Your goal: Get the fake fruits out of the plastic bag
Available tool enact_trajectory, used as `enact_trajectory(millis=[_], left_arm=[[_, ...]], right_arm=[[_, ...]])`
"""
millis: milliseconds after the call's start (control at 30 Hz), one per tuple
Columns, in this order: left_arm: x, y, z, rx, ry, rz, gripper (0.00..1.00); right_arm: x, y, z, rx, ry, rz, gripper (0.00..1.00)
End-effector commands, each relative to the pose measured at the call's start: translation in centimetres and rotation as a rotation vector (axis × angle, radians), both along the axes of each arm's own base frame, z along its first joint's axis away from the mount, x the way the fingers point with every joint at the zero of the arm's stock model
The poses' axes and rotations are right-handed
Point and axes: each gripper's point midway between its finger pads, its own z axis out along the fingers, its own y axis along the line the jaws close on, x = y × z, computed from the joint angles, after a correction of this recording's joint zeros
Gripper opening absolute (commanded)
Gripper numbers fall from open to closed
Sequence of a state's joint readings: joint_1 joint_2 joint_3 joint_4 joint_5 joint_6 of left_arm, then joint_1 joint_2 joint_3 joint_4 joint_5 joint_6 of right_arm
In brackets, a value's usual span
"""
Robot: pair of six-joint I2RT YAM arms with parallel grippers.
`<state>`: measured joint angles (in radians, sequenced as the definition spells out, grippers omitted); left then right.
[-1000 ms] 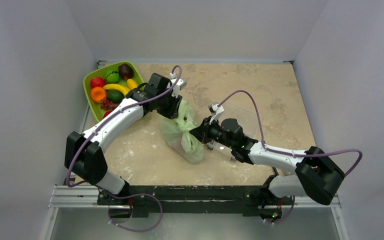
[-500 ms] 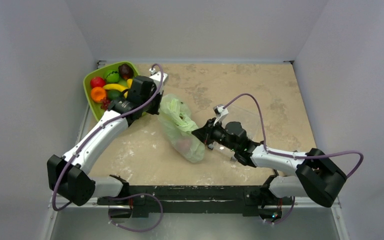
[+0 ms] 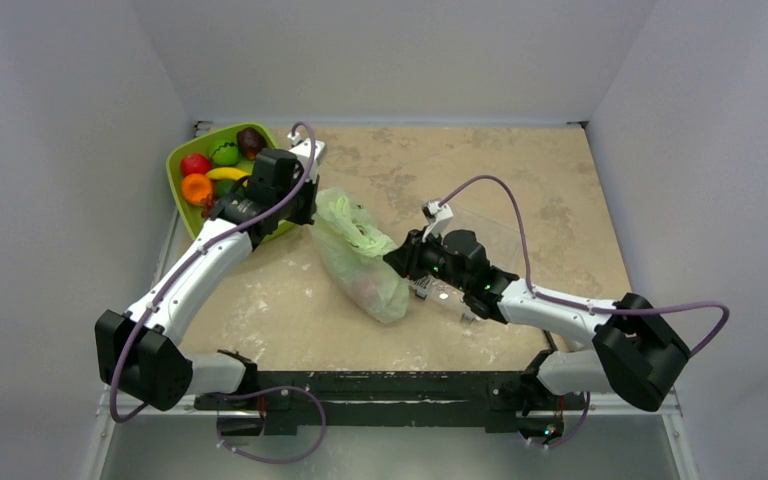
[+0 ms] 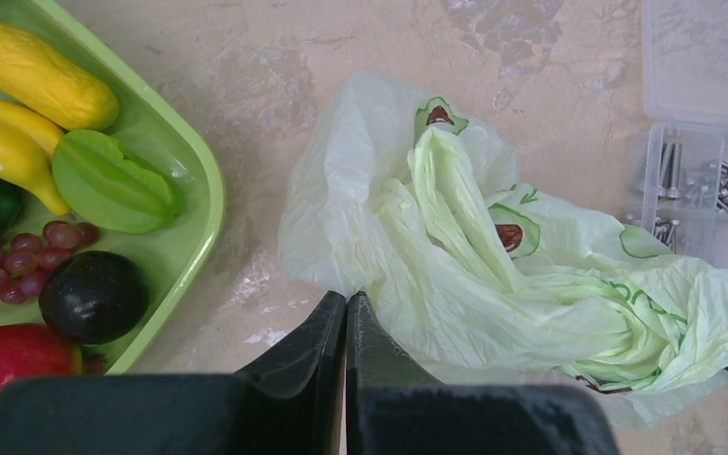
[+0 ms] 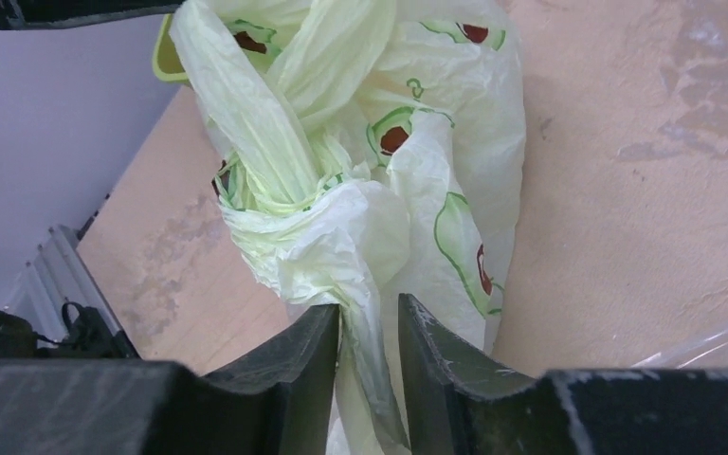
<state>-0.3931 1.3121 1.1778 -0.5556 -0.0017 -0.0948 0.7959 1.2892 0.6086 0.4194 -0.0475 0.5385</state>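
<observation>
Top external view, left to right. A green tray (image 3: 171, 172) stands at the far left of the surface (image 3: 540, 170), holding a banana, grapes and other toy fruit; it is not my concern. My left claw (image 4: 346, 308) sits just right of the tray, its fingers pressed flat together at the near left edge of the plastic bag (image 3: 360, 255). Whether a fold of film is caught between them, I cannot tell. The bag lies crumpled at mid-surface, its neck bunched and twisted. One of the fake fruits (image 3: 367, 291), I judge, shows as a faint reddish shape through the film low in the sack. The others are hidden, and none is out yet. My right claw (image 5: 370, 327) is opening around a rope of film just below the twisted neck. A clear box of screws (image 4: 711, 185) lies just beside the bag, on its right.

Handling assessment: the film is thin, limp and slippery, and will likely slide or tear rather than resist. The contents look light and apt to roll. The best hold is the bunched neck, where the layers stack; a single-layer edge needs a full pinch. I recommend drawing two holds apart to open the mouth before reaching in.
</observation>
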Motion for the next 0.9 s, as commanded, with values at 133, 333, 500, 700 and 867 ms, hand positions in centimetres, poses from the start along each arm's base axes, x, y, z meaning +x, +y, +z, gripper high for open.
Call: enact_trajectory(millis=[133,333,500,700,867], left_arm=[[0.8,-1.2,1.4,-0.059,-0.029,-0.025,0.0],[0.8,-1.2,1.3,-0.059,-0.022,-0.026,0.0],[0.8,-1.2,1.4,-0.06,-0.024,-0.028,0.0],[0.9,-1.3,1.4,-0.063,-0.021,-0.03,0.0],[0.9,-1.3,1.5,-0.062,-0.023,-0.025,0.0]], right_arm=[[-0.2,2.3,5.9,-0.231,-0.216,0.002,0.44],[0.6,4.1,8.3,-0.349,-0.296,-0.039,0.66],[0.3,6.5,7.9,-0.469,-0.341,0.002,0.64],[-0.4,8.6,6.8,-0.462,-0.334,0.067,0.43],[-0.4,8.8,4.1,-0.5,-0.307,0.083,0.33]])
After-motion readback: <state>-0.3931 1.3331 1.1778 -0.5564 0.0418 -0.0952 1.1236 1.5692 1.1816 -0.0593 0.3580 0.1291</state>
